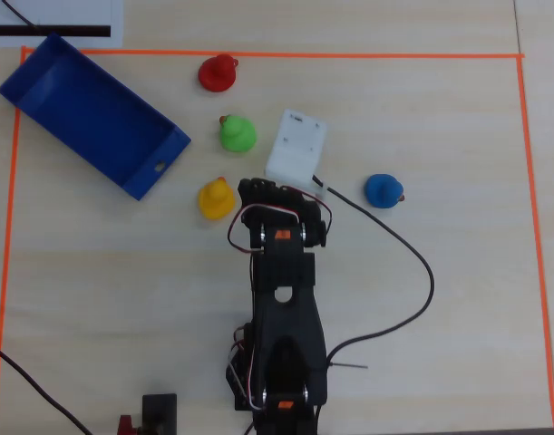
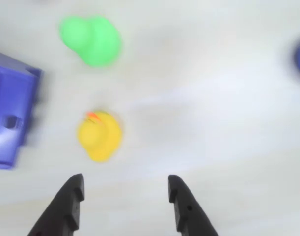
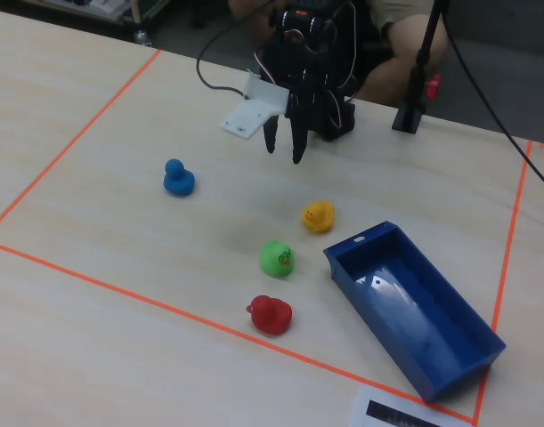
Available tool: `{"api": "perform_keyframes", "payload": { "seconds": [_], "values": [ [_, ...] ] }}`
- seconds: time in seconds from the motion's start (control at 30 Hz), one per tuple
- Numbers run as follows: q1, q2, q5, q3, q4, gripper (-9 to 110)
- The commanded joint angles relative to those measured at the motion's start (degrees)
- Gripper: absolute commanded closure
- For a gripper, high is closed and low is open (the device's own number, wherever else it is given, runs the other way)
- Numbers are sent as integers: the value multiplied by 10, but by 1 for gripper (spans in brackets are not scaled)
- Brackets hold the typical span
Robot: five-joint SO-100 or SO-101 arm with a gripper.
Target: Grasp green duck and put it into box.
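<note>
Four ducks on table; gripper [image 3: 285, 153] open, empty; green duck [image 3: 277, 258] beside box [image 3: 450, 356].

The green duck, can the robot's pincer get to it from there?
Probably yes. The open pincer hangs empty above the table, and the green duck sits uncovered ahead; only the yellow duck stands close to the path.

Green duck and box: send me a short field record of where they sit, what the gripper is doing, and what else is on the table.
green duck: upright on the table, untouched, between the red and yellow ducks
box: dark blue tray, empty, lying at an angle left of the ducks in the overhead view
gripper: open, empty, above the table; in the wrist view the yellow duck lies just ahead, the green duck farther on
yellow duck: near the box's holed short wall
red duck: near the tape line
blue duck: apart on the other side
</note>
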Motion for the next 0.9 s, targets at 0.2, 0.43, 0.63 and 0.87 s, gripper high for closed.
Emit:
{"api": "perform_keyframes", "payload": {
  "seconds": [0.2, 0.43, 0.63, 0.87],
  "values": [
    [-53, -241, 77, -190, -57, 80],
    [-80, -332, 127, -264, -100, 79],
    [-92, -405, 136, -303, -106, 77],
    [-96, -464, 149, -354, -107, 76]
  ]
}}
